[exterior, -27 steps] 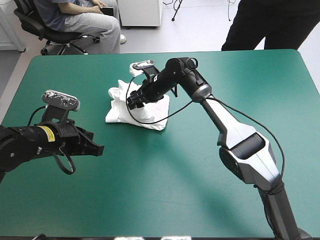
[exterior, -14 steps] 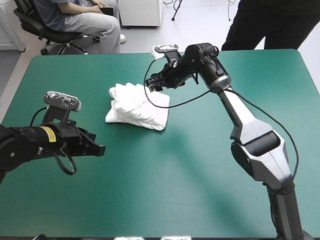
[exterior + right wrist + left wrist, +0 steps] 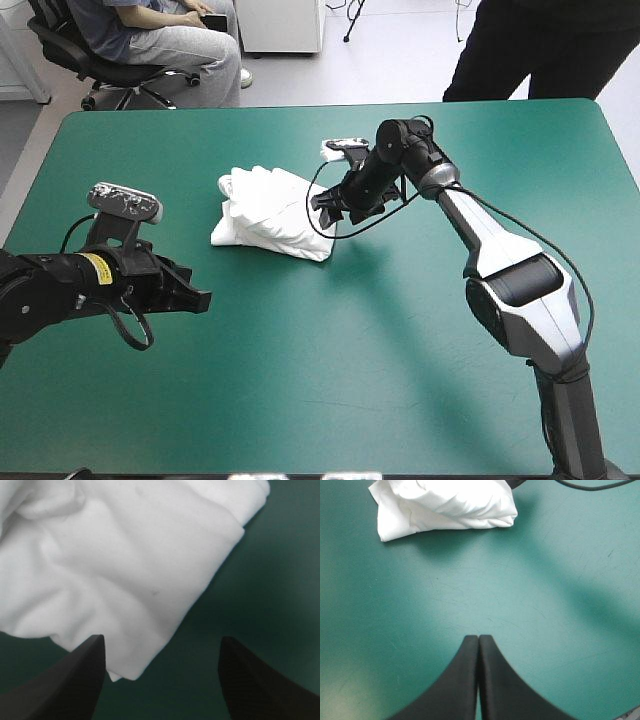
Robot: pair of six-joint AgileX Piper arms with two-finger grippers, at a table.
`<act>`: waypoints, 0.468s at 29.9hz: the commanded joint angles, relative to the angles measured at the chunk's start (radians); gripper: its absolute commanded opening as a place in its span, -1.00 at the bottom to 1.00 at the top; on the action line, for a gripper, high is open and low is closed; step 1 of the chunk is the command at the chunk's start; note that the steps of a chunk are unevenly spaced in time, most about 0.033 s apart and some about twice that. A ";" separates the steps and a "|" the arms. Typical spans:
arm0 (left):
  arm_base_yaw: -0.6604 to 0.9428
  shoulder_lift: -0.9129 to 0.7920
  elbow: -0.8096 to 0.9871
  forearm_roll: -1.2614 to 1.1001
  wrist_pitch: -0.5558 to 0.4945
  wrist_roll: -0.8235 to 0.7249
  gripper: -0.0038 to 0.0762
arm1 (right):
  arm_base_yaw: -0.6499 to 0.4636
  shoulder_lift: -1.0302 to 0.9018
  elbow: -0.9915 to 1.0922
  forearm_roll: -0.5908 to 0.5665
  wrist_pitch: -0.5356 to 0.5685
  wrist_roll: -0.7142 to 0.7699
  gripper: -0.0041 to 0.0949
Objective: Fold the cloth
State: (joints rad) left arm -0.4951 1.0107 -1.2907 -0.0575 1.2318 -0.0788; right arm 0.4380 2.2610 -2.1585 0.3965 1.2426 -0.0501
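Note:
The white T-shirt (image 3: 272,210) lies as a rumpled folded bundle on the teal-green table, a little left of centre toward the far side. My right gripper (image 3: 328,208) stands open at the bundle's right edge, just above the table. In the right wrist view the T-shirt (image 3: 115,565) fills the space ahead of the right gripper (image 3: 162,652), one corner reaching between the spread fingers. My left gripper (image 3: 198,298) is shut, high over the table near the left front, well short of the bundle. In the left wrist view the T-shirt (image 3: 445,505) lies far ahead of the left gripper (image 3: 478,639).
Bare teal-green cover (image 3: 330,370) stretches across the whole front and right of the table. The right arm (image 3: 480,240) reaches in diagonally from the front right over the table's middle.
My right gripper rose off the bundle and swung toward the far edge, then came back down to the bundle's right edge. The bundle stayed put. The left arm has not moved.

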 commanded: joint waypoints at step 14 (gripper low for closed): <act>-0.003 -0.011 -0.023 -0.011 0.022 -0.007 -0.95 | -0.007 0.042 -0.017 0.259 -0.128 -0.113 0.17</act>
State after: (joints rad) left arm -0.4951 1.0107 -1.2906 -0.0575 1.2318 -0.0788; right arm 0.4330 2.3506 -2.1519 0.5620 1.1530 -0.1205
